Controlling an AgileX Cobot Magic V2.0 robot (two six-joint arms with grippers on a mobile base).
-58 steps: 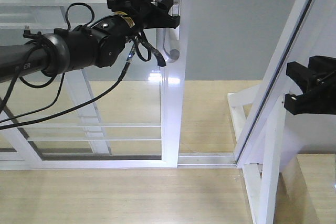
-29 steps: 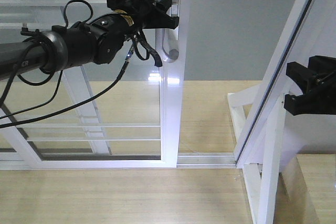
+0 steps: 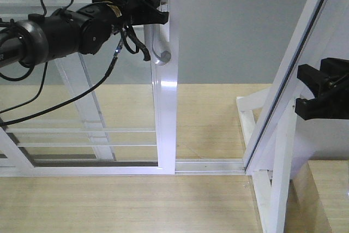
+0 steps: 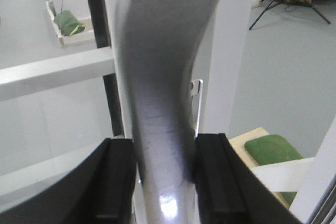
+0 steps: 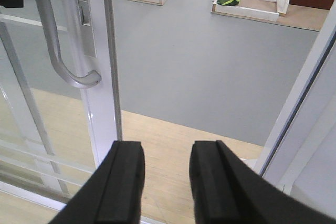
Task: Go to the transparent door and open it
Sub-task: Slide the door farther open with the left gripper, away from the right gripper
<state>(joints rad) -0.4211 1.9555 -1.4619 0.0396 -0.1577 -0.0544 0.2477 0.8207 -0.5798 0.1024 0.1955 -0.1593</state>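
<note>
The door (image 3: 163, 113) stands partly slid open along its floor track. Its smooth, stiff handle (image 4: 157, 103) is clamped between the left gripper (image 4: 163, 182) jaws, a sound hold. The right gripper (image 5: 165, 182) is held open, empty.

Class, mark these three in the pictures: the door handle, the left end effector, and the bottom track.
door handle (image 5: 55, 45), right wrist view, on the curved bar.
left end effector (image 4: 164, 169), left wrist view, between its fingertips.
bottom track (image 3: 210, 165), front view, bare white rail.
</note>
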